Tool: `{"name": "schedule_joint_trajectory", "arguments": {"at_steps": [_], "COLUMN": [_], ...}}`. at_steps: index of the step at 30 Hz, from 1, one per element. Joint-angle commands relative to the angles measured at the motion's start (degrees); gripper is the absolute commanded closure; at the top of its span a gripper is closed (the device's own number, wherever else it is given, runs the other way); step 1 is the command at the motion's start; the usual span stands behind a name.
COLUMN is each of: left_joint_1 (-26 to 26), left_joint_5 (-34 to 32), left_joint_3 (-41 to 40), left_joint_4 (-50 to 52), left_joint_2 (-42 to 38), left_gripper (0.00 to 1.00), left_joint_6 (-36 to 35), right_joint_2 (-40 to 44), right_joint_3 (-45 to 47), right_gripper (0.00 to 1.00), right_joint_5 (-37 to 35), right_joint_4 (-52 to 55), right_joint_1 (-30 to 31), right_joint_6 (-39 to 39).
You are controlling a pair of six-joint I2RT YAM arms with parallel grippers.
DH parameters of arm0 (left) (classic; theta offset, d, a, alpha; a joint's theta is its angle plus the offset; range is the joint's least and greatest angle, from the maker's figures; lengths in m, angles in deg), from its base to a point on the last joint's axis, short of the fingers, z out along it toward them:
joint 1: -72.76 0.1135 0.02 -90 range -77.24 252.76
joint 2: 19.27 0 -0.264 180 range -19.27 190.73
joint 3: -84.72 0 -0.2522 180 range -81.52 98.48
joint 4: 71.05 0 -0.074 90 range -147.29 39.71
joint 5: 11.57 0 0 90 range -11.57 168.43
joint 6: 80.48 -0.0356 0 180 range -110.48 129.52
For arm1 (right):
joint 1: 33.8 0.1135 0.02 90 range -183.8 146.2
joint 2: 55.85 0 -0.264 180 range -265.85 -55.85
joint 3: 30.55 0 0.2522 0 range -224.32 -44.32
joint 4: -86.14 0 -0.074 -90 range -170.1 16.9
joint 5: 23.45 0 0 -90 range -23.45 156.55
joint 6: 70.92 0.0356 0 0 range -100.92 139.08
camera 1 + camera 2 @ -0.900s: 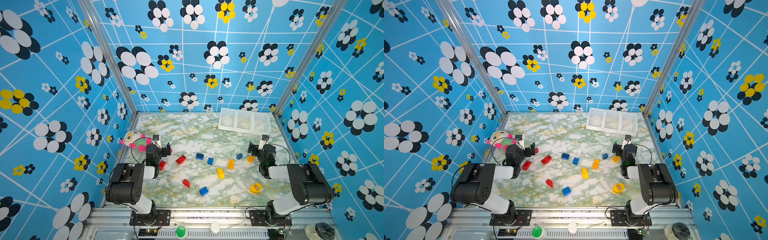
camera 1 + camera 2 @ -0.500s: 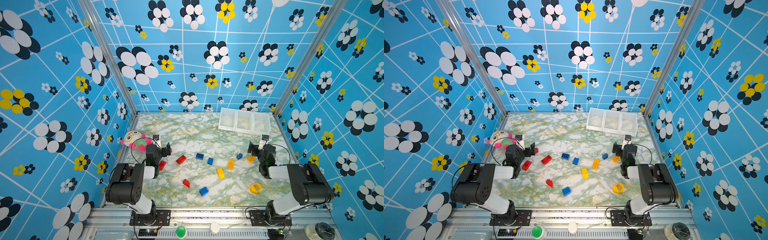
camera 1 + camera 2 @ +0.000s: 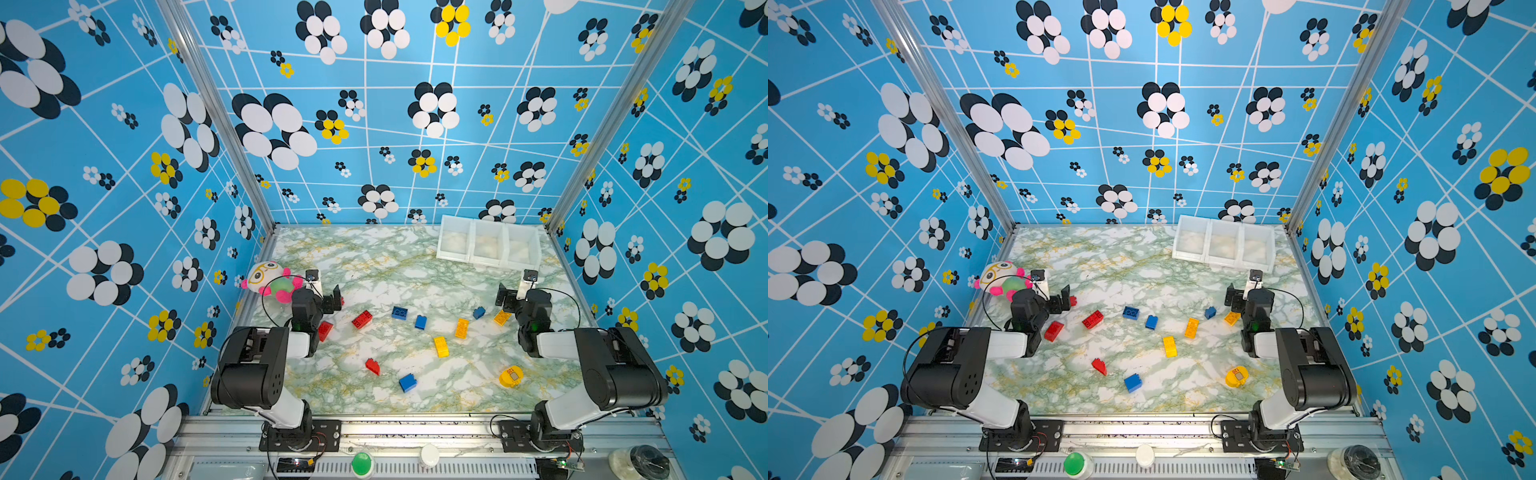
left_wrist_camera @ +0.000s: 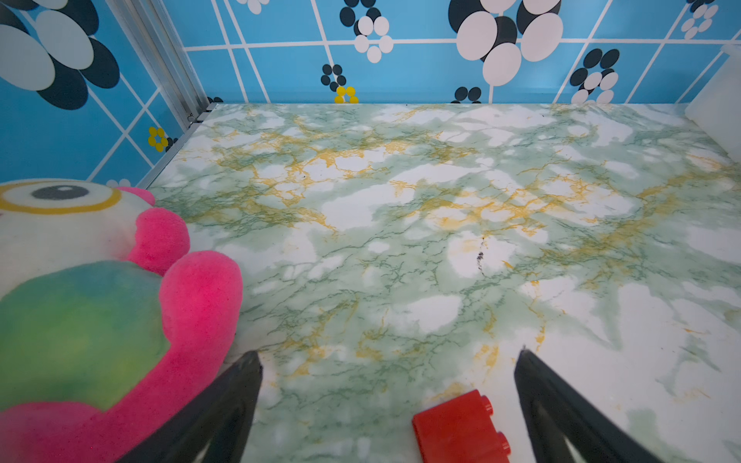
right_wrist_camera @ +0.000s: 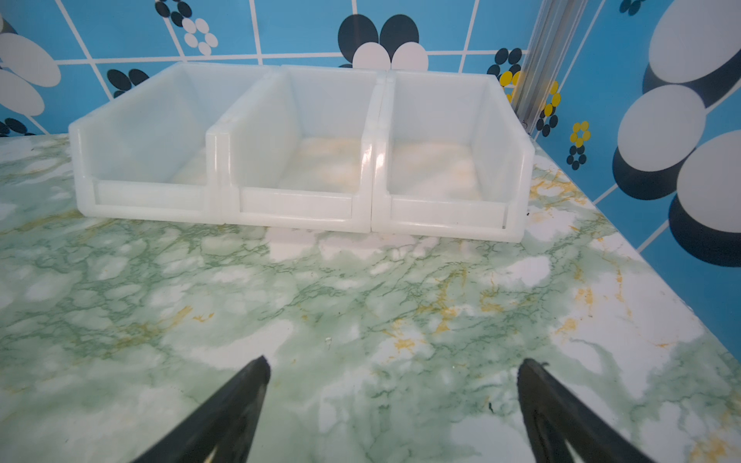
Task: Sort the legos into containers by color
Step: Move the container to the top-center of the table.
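Both arms sit low at the near edge, the left gripper (image 4: 387, 360) and right gripper (image 5: 393, 366) spread wide and holding nothing — only the finger ends show at the wrists. The legos (image 3: 440, 346) lie loose mid-table, one red brick (image 4: 461, 429) cut off between the left fingers, another half hidden behind that arm. The bins (image 5: 296, 148) stand in a row at the far right corner — no bricks show in them, beside the left arm a plush (image 4: 80, 300)
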Motion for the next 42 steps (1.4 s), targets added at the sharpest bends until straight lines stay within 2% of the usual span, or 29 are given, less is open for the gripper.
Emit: {"name": "schedule_joint_trajectory", "arguments": {"at_steps": [1,7,10,13,19,23,27,33,36,42], "left_joint_1": [0.1,0.0,0.1,0.0,-1.1,-2.4,-4.1,-5.2,-5.2,-5.9], "left_joint_5": [0.0,-1.0,-2.9,-3.5,-2.6,-0.9,1.1,3.4,4.6,6.3], "left_joint_3": [-0.7,-0.4,4.8,7.9,15.5,20.1,23.0,23.3,23.4,23.9], "left_joint_4": [0.2,0.4,14.1,21.6,37.3,44.7,49.7,51.4,51.4,51.3], "left_joint_2": [-1.2,-1.7,-7.0,-10.1,-13.1,-12.8,-12.5,-12.9,-13.0,-12.0], "left_gripper": [0.01,0.01,0.01,0.01,0.01,0.01,0.01,0.01,0.01,0.01], "left_joint_6": [-0.7,-0.9,0.3,0.5,7.0,9.9,11.1,13.6,14.8,15.6], "right_joint_2": [0.9,2.2,8.7,11.5,10.2,4.1,-5.5,-19.7,-25.2,-34.8], "right_joint_3": [0.8,0.3,-5.2,-9.7,-22.9,-34.5,-50.5,-73.5,-80.7,-92.0], "right_gripper": [0.01,0.01,0.01,0.01,0.01,0.01,0.01,0.01,0.02,0.14], "right_joint_5": [-0.7,-0.2,-2.5,-3.7,-3.2,-3.3,-3.8,-2.6,-1.1,3.5], "right_joint_4": [0.1,1.4,18.7,29.0,51.5,61.8,73.6,87.3,90.7,96.3], "right_joint_1": [-0.2,-0.2,-0.2,-0.2,2.6,4.1,4.0,3.3,2.0,-1.0], "right_joint_6": [0.5,0.1,1.9,5.1,9.3,10.2,10.4,11.9,13.0,14.6]}}
